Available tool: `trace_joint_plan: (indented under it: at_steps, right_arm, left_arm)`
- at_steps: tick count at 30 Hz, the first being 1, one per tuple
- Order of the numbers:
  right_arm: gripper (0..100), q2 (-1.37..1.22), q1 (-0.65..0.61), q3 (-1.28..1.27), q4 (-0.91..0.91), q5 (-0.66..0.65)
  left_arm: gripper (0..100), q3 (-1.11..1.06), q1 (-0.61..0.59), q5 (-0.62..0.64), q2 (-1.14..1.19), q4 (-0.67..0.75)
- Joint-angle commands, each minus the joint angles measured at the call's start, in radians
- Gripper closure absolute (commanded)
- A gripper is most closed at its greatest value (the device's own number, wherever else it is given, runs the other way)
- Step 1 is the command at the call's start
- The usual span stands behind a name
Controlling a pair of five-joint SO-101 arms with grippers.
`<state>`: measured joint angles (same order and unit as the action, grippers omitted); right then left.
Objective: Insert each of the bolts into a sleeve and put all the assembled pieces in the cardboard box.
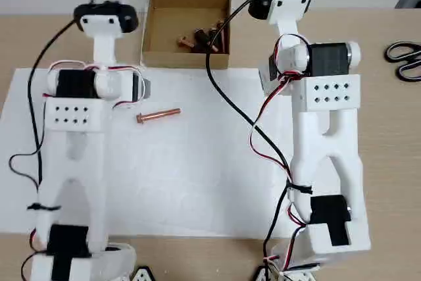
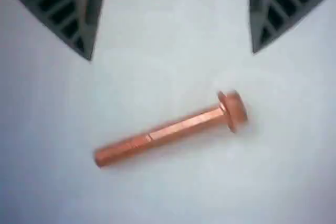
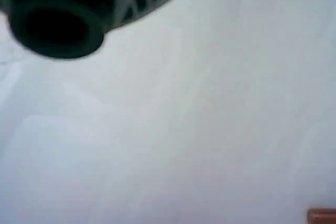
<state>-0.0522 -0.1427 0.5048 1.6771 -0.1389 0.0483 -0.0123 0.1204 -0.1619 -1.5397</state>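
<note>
Pickup is the step I am judging to be in hand: copper pieces (image 1: 204, 37) are lying in the cardboard box (image 1: 184, 60) at the far side, and one bolt (image 2: 168, 132) is lying alone on the white sheet (image 1: 197, 182). I am holding the left gripper (image 2: 170, 53) over it with jaws spread wide, the bolt just near of the gap. Next I am expecting to need a descent and a squeeze across the shank. Whether it is wearing a sleeve, I cannot tell.

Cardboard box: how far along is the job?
Done: several copper pieces lie in the cardboard box. In hand: the left tool hangs open, gripping nothing, over one copper bolt on the white mat. Left: that bolt must reach the box; whether it already has a sleeve, I cannot tell.
</note>
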Motion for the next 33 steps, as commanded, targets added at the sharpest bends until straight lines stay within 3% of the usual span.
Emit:
trace_joint_plan:
  at_steps: [1,6,11,15,21,29,33]
  right_arm:
    - [99.5,0.062,0.005,0.006,0.002,-0.003]
    - [99.5,0.062,-0.002,0.006,0.005,-0.002]
    - [99.5,0.062,-0.059,0.005,0.005,-0.003]
    - [99.5,0.061,-0.082,0.005,0.005,-0.006]
    - [99.5,0.061,-0.077,0.005,0.005,-0.006]
    - [99.5,0.061,-0.082,0.005,0.005,-0.008]
    - [99.5,0.061,-0.082,0.005,0.005,-0.008]
  left_arm:
    - [82,0.039,-0.012,0.025,-0.086,-0.201]
    - [81,-0.101,0.011,0.072,-0.077,-0.163]
    - [81,-0.217,0.038,0.520,0.049,0.063]
    - [81,-0.225,0.044,0.749,0.176,0.178]
    - [81,-0.222,0.023,0.852,0.330,0.319]
    - [81,-0.220,0.044,1.240,0.362,0.344]
    - [81,-0.232,0.041,1.266,0.365,0.422]
